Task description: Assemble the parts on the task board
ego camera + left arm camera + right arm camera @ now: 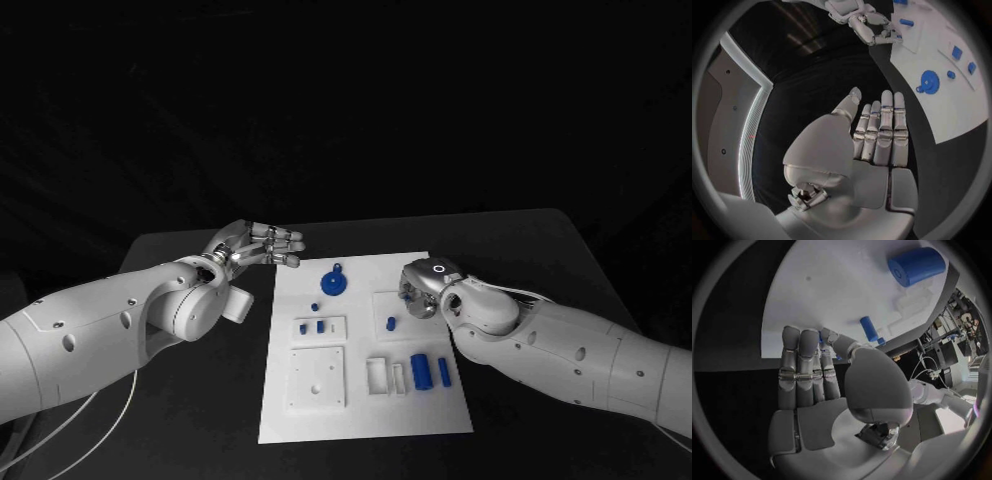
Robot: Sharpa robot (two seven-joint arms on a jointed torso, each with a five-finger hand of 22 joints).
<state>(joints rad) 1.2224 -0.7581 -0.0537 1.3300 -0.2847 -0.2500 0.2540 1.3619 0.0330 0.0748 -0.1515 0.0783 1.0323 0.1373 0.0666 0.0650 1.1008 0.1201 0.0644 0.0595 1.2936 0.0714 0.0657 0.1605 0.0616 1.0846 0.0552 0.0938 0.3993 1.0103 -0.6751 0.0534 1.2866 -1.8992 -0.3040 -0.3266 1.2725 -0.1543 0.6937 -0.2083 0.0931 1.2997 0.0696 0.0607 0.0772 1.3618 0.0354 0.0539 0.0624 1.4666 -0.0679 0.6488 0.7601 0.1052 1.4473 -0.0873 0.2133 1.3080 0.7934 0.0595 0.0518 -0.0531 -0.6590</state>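
Small, stiff, light blue peg on white board, best pinched at mid-length; right robot hand beside it closed, left robot hand empty, fingers extended.

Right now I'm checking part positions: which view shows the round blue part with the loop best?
The left wrist view: the round blue part lies unobstructed on the task board. The head view shows it smaller, between both hands. I cannot pick it out in the right wrist view.

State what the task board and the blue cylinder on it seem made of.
Task board: looks like matte white plastic, flat and even with raised blocks; material uncertain. Blue cylinder: likely smooth moulded plastic, uniform colour with soft sheen along its side.
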